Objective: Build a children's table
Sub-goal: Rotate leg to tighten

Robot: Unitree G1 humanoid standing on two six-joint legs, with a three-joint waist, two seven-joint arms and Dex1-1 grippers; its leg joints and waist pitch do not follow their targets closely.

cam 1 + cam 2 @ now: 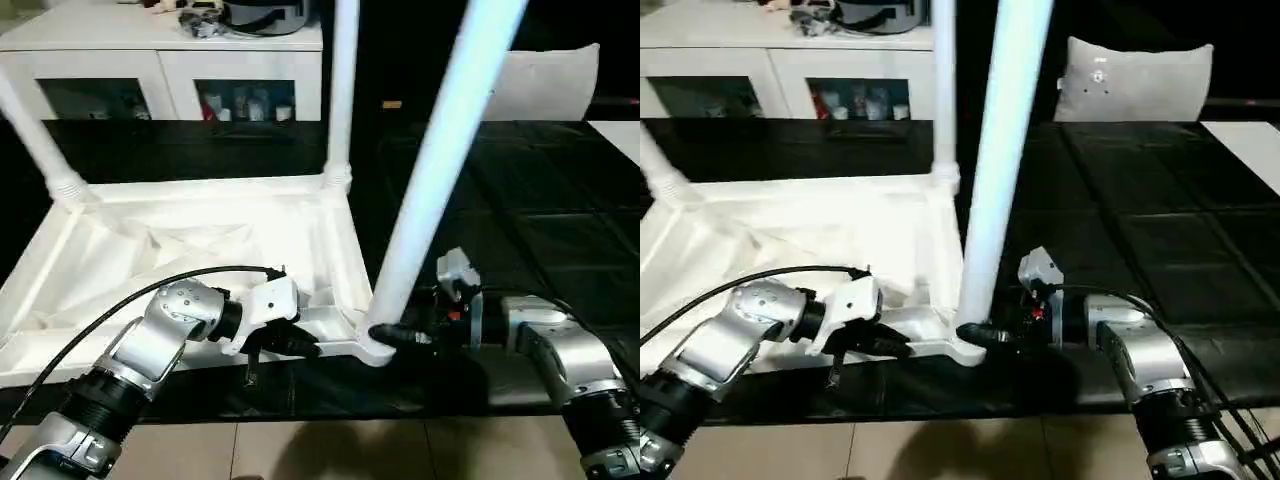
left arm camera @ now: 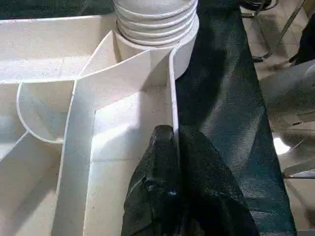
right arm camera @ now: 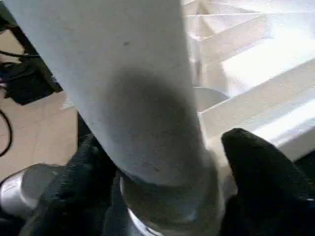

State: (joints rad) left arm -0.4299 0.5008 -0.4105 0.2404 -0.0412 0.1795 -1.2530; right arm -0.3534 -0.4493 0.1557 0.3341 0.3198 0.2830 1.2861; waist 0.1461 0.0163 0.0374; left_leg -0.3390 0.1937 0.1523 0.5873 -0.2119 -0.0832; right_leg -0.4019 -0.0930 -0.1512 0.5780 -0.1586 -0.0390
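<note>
A: The children's table top (image 1: 190,250) lies upside down on the black mat (image 1: 540,230), ribbed underside up, near the mat's front edge.

B: Three legs stand in their corner sockets. The far-left leg (image 1: 35,135) leans outward, the far-right leg (image 1: 342,90) stands upright, and the near-right leg (image 1: 440,150) tilts up and away to the right.

A: Look at the right gripper (image 1: 385,337). It comes in level from the right, its black fingers (image 3: 266,172) set on either side of the near-right leg's base, just above the socket (one finger each side in the wrist view, not yet closed on the tube). So it's closing on that leg low down.

B: And the left gripper (image 1: 300,347)?

A: Clenched tight, the two fingers (image 2: 182,191) pressed together. The fingertips sit right on the thin rim wall of the table top, beside the near-right corner. From the wrist view I can't tell if the rim is pinched between them or just touched.

B: That view also catches the ridged collar of the near-right leg (image 2: 155,19) seated in its round socket.

A: Behind the mat stands a white cabinet (image 1: 170,60) with glass doors and small items inside. A pale cushion (image 1: 1135,80) sits at the far right of the mat.

B: Beige floor (image 1: 330,450) runs along the front edge.
</note>
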